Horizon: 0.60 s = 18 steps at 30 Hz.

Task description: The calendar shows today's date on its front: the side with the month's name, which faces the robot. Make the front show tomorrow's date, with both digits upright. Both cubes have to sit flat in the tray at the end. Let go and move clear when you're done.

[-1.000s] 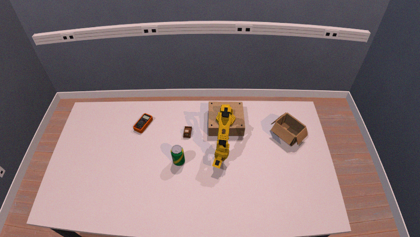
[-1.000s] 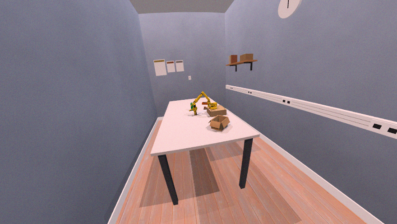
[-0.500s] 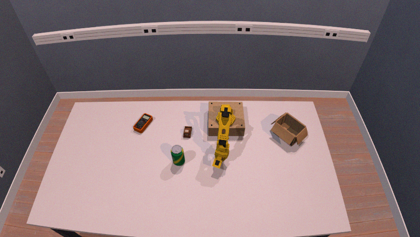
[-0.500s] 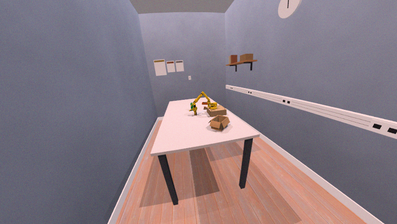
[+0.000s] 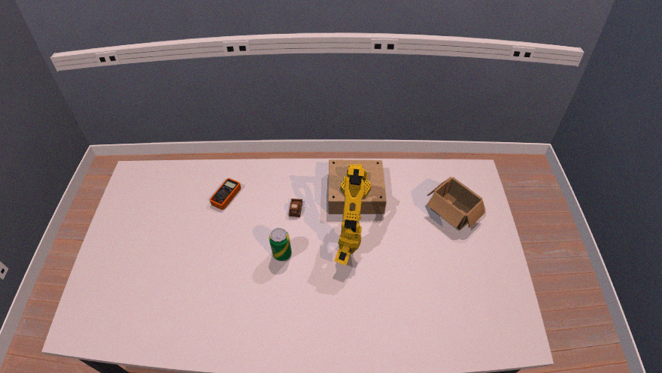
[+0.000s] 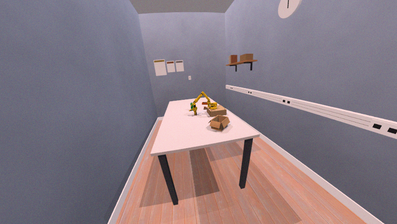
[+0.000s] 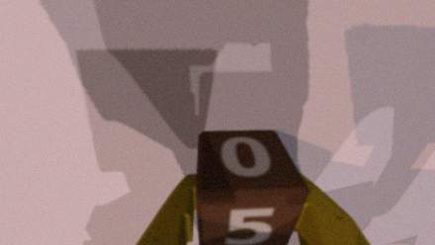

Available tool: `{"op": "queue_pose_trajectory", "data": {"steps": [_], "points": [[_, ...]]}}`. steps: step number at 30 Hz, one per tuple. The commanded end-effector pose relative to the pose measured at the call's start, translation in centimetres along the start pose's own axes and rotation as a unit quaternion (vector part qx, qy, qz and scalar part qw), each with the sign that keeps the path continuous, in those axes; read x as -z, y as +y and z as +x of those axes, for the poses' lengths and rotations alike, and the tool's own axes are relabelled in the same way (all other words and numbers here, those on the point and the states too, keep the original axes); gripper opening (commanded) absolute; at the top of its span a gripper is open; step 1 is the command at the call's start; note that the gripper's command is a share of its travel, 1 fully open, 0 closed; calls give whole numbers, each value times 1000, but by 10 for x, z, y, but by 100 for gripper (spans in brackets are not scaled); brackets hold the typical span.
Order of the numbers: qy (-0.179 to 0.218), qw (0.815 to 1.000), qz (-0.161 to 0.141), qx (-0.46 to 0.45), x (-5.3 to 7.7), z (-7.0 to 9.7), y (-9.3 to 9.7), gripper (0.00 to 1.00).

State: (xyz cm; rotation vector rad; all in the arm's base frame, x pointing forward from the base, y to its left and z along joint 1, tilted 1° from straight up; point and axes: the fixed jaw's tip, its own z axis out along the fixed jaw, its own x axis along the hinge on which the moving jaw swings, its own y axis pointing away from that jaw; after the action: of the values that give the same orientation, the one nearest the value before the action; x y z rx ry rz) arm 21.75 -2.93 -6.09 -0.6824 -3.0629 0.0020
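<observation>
In the wrist view a dark brown date cube [image 7: 247, 183] sits between my yellow fingers; its upper face shows a 0 and the face nearer the camera shows a 5. My gripper [image 7: 249, 222] is shut on this cube, low over the white table top. In the overhead view my gripper [image 5: 343, 257] reaches out in front of the arm's base, and the cube is hidden under it. The small brown calendar tray [image 5: 296, 207] stands to the left of the base, apart from the gripper. Its digits are too small to read.
A green soda can [image 5: 280, 244] stands left of the gripper. An orange multimeter [image 5: 224, 192] lies further back left. The arm sits on a wooden base block [image 5: 356, 186]. An open cardboard box [image 5: 455, 202] lies on the right.
</observation>
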Motion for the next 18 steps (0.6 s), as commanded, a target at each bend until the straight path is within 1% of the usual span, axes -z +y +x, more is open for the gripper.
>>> {"op": "queue_pose_trajectory", "data": {"steps": [1,11,14,18], "points": [[1,1000,0,0,0,1,-2,0],[1,1000,0,0,1,1,-2,0],[1,1000,0,0,4,1,-2,0],[1,1000,0,0,13,0,-1,0]]}}
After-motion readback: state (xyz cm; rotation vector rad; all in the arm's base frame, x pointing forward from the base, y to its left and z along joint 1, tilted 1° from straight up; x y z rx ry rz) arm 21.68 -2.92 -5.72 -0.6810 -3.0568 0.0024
